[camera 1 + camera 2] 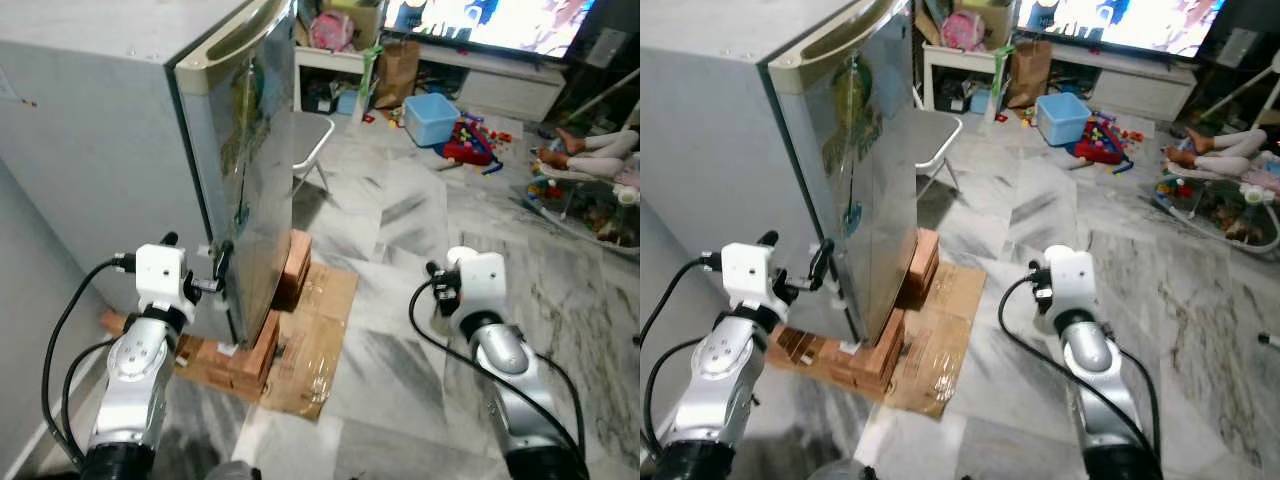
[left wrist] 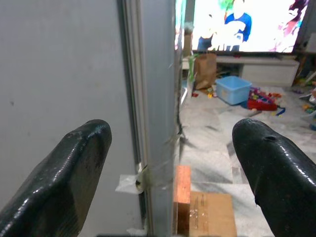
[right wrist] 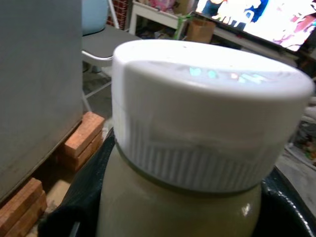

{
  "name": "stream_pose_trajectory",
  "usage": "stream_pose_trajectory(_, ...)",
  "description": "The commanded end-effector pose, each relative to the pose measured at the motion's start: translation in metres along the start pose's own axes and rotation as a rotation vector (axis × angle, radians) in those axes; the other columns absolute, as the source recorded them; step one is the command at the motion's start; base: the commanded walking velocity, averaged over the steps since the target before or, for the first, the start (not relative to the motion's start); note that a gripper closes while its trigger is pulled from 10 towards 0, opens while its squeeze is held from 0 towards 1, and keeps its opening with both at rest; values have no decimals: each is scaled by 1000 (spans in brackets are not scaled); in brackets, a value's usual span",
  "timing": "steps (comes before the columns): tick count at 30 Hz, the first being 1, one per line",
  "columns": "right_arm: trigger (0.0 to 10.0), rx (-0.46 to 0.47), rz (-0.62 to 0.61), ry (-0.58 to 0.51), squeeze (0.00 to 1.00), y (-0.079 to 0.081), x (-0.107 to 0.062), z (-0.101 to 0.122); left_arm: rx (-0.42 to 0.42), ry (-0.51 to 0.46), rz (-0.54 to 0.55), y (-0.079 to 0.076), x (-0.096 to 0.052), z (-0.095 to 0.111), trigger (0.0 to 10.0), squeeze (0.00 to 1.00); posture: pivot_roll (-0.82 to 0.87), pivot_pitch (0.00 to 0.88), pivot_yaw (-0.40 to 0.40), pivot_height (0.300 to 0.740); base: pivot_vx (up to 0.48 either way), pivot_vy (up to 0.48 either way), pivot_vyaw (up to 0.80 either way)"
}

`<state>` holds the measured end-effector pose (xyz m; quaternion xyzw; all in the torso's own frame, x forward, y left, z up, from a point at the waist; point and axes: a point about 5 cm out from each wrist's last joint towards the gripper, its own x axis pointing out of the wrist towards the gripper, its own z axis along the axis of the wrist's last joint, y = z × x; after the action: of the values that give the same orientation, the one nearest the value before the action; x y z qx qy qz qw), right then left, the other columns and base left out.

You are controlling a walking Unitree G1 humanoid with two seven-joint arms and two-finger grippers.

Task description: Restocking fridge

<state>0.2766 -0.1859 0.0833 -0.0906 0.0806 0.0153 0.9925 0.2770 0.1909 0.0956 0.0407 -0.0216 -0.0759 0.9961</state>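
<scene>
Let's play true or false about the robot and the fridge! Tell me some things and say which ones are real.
1. The fridge door is wide open. False: it is shut.
2. The fridge stands on bricks. True.
3. The right gripper holds a jar with a white lid. True.
4. The left gripper is squeezing a bottle. False: its fingers are open, either side of the fridge door's edge.
5. A blue box sits on the floor. True.

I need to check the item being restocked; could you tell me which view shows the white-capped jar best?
The right wrist view: the jar fills it, its ribbed white cap and pale contents clear. In the eye views the right gripper's wrist housing covers most of it.
</scene>
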Motion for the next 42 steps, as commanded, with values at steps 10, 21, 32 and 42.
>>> stream_pose_trajectory(10,10000,-1,-19,-39,0,-3,3,9,-3,1,-24,-3,0,0,10000,0,46,0,-73,716,27,0,0)
stream_pose_trajectory(21,10000,0,-26,-33,0,-4,3,8,-12,-10,-49,-7,2,2,10000,0,41,0,-72,716,297,0,-411)
stream_pose_trajectory(32,10000,-3,-16,-31,0,-4,3,8,9,-7,35,2,2,1,10000,0,42,0,-74,716,115,0,-106)
stream_pose_trajectory(42,10000,-9,-11,-22,0,-5,-3,6,-8,9,178,23,9,-2,10000,0,22,0,-70,716,0,0,0)
